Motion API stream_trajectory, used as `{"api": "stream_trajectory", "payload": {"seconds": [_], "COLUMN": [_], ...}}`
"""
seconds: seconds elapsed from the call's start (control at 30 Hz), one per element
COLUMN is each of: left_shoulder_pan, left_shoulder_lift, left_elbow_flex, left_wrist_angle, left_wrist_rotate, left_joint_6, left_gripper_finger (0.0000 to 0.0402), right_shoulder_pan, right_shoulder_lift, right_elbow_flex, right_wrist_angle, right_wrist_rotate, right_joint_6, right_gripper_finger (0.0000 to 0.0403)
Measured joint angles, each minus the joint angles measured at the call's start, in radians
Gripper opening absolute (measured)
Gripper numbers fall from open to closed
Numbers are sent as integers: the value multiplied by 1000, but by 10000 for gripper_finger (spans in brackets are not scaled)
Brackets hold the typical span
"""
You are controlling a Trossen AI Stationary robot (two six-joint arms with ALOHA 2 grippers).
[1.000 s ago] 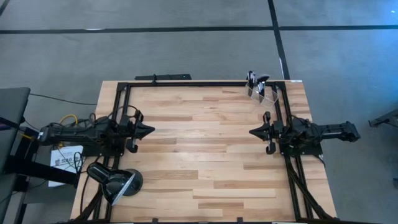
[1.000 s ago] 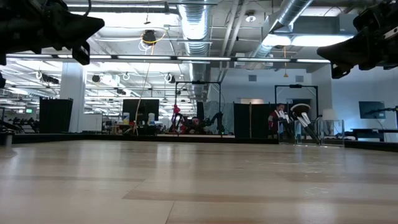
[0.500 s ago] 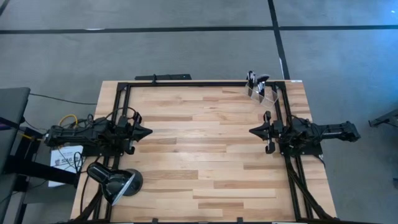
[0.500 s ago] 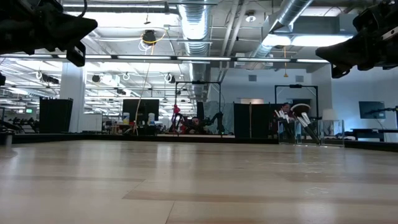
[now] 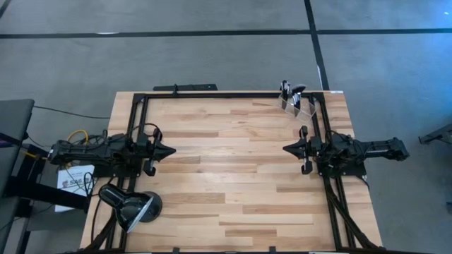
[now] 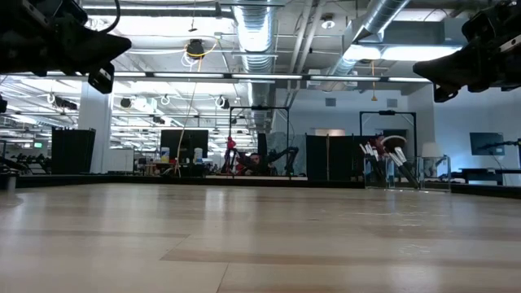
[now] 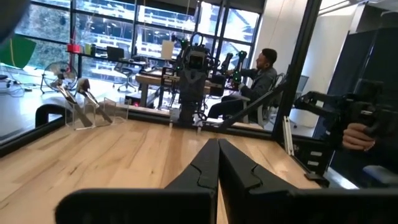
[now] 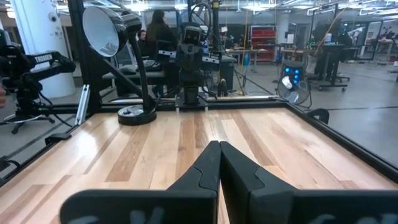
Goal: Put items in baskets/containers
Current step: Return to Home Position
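With the makeup brushes point(image 5: 289, 89) standing in the clear organizer point(image 5: 294, 104) at the table's point(image 5: 226, 204) far right corner, homing is being judged safest if the left gripper point(image 5: 169, 149) and right gripper point(image 5: 287, 149), fingers point(image 7: 202, 171) pressed together on nothing, are being held nearly still on their own sides of the table.

Clear holder point(image 5: 296, 104): upright at far-right corner of table point(image 5: 226, 169), see-through walls, sits near the edge. Thin dark brushes point(image 5: 286, 88) bunched inside it, handles down, leaning at mixed angles, tips fanned above rim. One bigger, fluffy-headed brush point(image 5: 297, 89) among them, tilted outward.
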Motion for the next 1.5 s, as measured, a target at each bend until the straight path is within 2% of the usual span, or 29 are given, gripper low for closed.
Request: {"api": "stream_trajectory", "payload": {"seconds": [1.5], "left_shoulder_pan": [0], "left_shoulder_lift": [1], "left_elbow_flex": [0], "left_wrist_angle": [20], "left_wrist_rotate": [-1], "left_joint_6": [-6], "left_gripper_finger": [4], "right_shoulder_pan": [0], "right_shoulder_lift": [0], "right_elbow_flex": [0], "right_wrist_angle": [-1], "right_wrist_rotate": [0], "right_joint_6": [0], "right_gripper_finger": [0]}}
